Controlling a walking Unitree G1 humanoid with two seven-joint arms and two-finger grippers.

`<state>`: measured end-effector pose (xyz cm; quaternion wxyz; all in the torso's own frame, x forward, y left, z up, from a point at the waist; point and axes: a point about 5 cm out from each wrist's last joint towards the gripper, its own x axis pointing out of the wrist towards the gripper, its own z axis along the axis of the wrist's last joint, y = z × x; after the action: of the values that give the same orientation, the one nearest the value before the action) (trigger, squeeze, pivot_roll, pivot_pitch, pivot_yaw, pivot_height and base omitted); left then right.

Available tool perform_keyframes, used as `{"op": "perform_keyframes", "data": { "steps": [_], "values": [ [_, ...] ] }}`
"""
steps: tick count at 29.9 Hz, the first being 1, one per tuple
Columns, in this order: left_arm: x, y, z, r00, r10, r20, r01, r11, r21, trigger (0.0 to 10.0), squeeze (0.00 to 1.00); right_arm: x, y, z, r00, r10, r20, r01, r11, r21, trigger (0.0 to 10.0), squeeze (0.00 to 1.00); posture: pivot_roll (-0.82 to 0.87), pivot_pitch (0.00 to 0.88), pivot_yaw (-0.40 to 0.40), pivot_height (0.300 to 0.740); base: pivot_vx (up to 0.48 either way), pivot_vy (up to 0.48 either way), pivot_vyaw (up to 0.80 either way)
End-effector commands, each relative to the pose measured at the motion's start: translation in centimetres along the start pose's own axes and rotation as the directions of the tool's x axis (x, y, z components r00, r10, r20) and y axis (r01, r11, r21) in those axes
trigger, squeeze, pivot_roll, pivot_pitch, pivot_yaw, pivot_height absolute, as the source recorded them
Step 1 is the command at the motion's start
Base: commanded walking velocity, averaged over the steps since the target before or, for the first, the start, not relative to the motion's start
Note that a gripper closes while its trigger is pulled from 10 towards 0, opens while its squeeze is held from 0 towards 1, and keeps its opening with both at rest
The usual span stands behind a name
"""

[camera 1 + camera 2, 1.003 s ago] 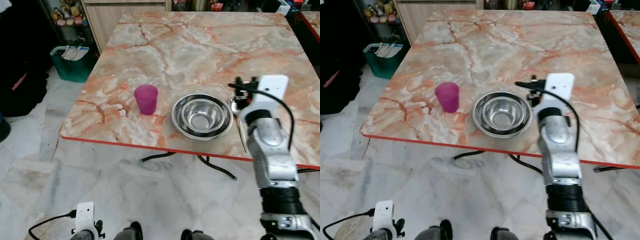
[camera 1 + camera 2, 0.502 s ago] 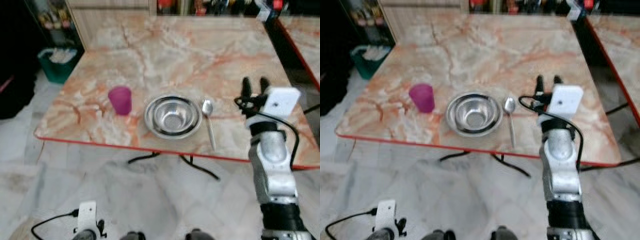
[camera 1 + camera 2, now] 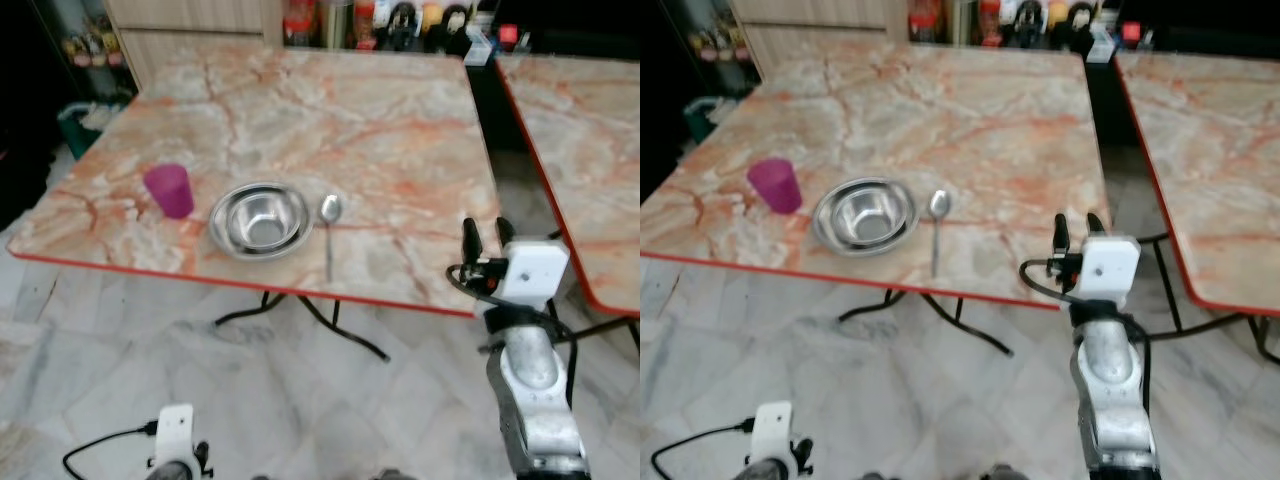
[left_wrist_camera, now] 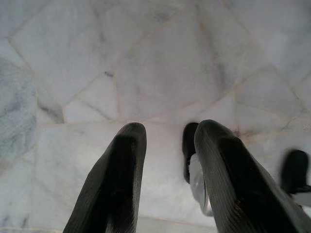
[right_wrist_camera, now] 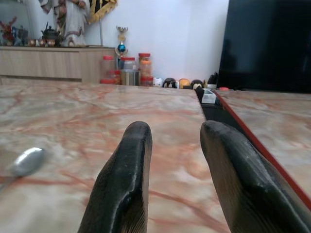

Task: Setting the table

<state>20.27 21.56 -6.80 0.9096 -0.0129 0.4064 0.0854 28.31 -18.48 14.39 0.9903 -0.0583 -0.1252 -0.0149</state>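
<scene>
Right gripper [image 3: 485, 232] now withdrawn past marble table [image 3: 380, 130] corner, fingers spread, empty. Steel spoon [image 3: 329, 225] beside steel bowl [image 3: 259, 218], not touching; purple plastic cup [image 3: 169, 190] left. Left gripper [image 4: 167, 150] spread, over floor.

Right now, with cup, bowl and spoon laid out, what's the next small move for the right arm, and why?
Probably draw the right pincer back off the table edge. Its fingers are open and hold nothing, and the spoon lies beside the bowl, with the cup on the bowl's other side: the setting looks complete.

Home dining room: marble tables [image 3: 380, 130], marble floor [image 4: 146, 73], wooden sideboard [image 5: 48, 63] with jars, figurines
</scene>
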Motion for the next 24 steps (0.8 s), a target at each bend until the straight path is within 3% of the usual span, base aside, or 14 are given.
{"op": "perform_keyframes", "data": {
  "steps": [1,2,4,5,6,9,13,16,18,19,21,24],
  "values": [
    [-0.1,-0.5,-0.9,0.999,-0.011,-0.031,0.011,1.000,-0.002,10.0,0.00,-0.9,-0.3,-0.9,0.999,-0.005,-0.034,0.004,1.000,-0.014,10.0,0.00,-0.06,0.134,0.043,0.740,0.000,-0.461,0.00],
    [-0.2,-0.5,-0.9,0.999,-0.011,-0.032,0.011,1.000,-0.001,10.0,0.00,-1.6,-0.3,-2.3,0.996,-0.006,-0.085,0.005,1.000,-0.015,10.0,0.00,-0.06,0.130,0.043,0.740,0.000,-0.465,0.00],
    [-0.2,-0.5,-0.9,0.999,-0.011,-0.032,0.011,1.000,-0.001,10.0,0.00,-1.6,-0.3,-2.3,0.996,-0.006,-0.085,0.005,1.000,-0.015,10.0,0.00,-0.06,0.130,0.043,0.740,0.000,-0.465,0.00],
    [-0.2,-0.6,-1.0,0.999,-0.014,-0.032,0.014,1.000,0.001,10.0,0.00,-3.1,-0.2,-6.1,0.970,0.006,-0.243,-0.005,1.000,0.002,10.0,0.00,-0.07,0.124,0.044,0.740,0.000,-0.458,0.00],
    [-0.2,-0.6,-1.0,0.999,-0.014,-0.032,0.014,1.000,0.001,10.0,0.00,-3.1,-0.2,-6.1,0.970,0.006,-0.243,-0.005,1.000,0.002,10.0,0.00,-0.07,0.124,0.044,0.740,0.000,-0.458,0.00],
    [-0.1,-0.8,-0.9,0.999,-0.020,-0.030,0.020,1.000,0.004,10.0,0.00,-4.6,0.3,-10.3,0.908,0.035,-0.417,-0.011,0.998,0.060,10.0,0.00,-0.06,0.125,0.044,0.740,0.000,-0.452,0.00],
    [-0.1,-1.0,-0.7,0.999,-0.022,-0.027,0.022,1.000,0.003,10.0,0.00,-5.1,0.5,-11.8,0.869,0.047,-0.492,-0.037,0.999,0.030,10.0,0.00,-0.06,0.130,0.041,0.740,0.000,-0.441,0.00],
    [-0.1,-1.0,-0.7,0.999,-0.022,-0.027,0.022,1.000,0.003,10.0,0.00,-5.1,0.5,-11.8,0.869,0.047,-0.492,-0.037,0.999,0.030,10.0,0.00,-0.06,0.130,0.041,0.740,0.000,-0.435,0.00],
    [0.0,-1.0,-0.5,1.000,-0.020,-0.023,0.020,1.000,-0.003,10.0,0.00,-6.5,1.1,-14.1,0.788,0.083,-0.610,-0.048,0.996,0.074,10.0,0.00,-0.06,0.158,0.045,0.740,0.000,-0.428,0.00],
    [0.0,-1.0,-0.5,1.000,-0.020,-0.023,0.020,1.000,-0.003,10.0,0.00,-6.5,1.1,-14.1,0.788,0.083,-0.610,-0.048,0.996,0.074,10.0,0.00,-0.06,0.158,0.045,0.740,0.000,-0.424,0.00],
    [0.0,-1.0,-0.5,1.000,-0.019,-0.024,0.019,1.000,-0.007,10.0,0.00,-8.6,1.5,-15.9,0.689,0.101,-0.717,-0.023,0.993,0.118,10.0,0.00,-0.06,0.164,0.048,0.740,0.000,-0.428,0.00],
    [0.0,-1.1,-0.5,0.999,-0.021,-0.026,0.020,1.000,-0.007,10.0,0.00,-10.8,1.6,-17.3,0.596,0.092,-0.798,0.011,0.992,0.122,10.0,0.00,-0.06,0.169,0.049,0.740,0.000,-0.425,0.00]
  ]
}}
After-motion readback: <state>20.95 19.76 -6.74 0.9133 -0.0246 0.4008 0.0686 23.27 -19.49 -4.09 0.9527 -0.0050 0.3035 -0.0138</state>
